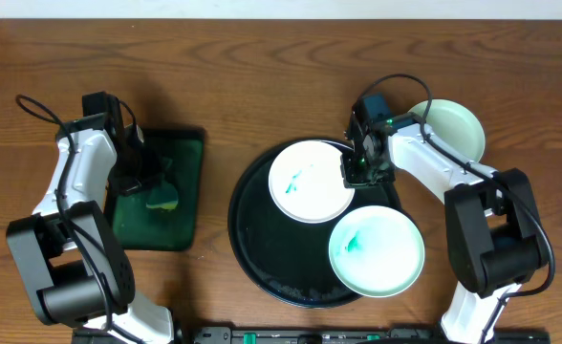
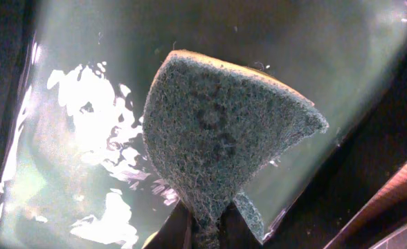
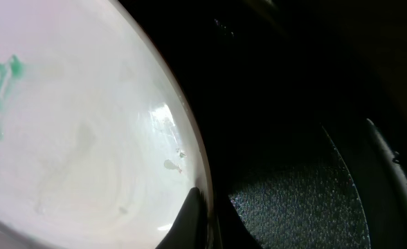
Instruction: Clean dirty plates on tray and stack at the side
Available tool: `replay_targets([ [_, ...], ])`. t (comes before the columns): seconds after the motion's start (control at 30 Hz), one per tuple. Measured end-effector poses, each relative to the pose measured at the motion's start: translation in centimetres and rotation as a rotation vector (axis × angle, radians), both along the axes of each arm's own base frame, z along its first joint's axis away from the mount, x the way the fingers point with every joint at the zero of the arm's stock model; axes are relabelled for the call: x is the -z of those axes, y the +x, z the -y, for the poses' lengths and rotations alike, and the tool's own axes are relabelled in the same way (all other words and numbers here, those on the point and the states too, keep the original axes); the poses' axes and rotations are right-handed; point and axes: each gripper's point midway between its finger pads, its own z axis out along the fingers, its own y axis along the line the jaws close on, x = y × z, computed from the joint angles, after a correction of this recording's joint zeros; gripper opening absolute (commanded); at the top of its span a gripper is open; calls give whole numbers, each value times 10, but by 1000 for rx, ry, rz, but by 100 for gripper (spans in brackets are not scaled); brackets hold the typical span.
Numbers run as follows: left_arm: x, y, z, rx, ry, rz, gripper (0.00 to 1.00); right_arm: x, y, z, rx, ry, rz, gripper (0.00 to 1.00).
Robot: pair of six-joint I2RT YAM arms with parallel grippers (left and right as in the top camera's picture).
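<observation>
**Right gripper (image 1: 362,164): closed, loaded**

Its fingers pinch the right rim of a round white shallow plate (image 1: 305,182), teal-smeared, on the large round black raised-rim tray (image 1: 252,239). A second plate (image 1: 377,250), also smeared, lies just robot-side of it. A third plate (image 1: 450,129) sits off-tray to its right. Left gripper (image 1: 157,191) clamps a green-faced yellow sponge (image 2: 217,131) above a rectangular dark-green tray (image 1: 187,158).

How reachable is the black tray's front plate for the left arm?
Probably yes: the front plate lies uncovered; the right pincer sits at the rear plate, off the path of the left pincer and sponge.
</observation>
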Motion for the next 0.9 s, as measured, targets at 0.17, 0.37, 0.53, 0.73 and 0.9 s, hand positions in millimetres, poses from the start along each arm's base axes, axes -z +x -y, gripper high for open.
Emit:
replay_targets([
  [0.17,0,-4,2,-5,-6,-17,7,0,0,-1,0,4,-1,1],
  [0.37,-27,0,8,17,13,62,7,0,0,-1,0,4,-1,1],
  [0.53,-65,-5,20,35,-4,152,7,0,0,-1,-4,5,1,1],
  [0.73,-71,-4,60,107,-212,177,7,0,0,-1,-7,5,2,1],
  [0.9,-81,-4,110,233,-345,203,7,0,0,-1,-7,5,3,1],
])
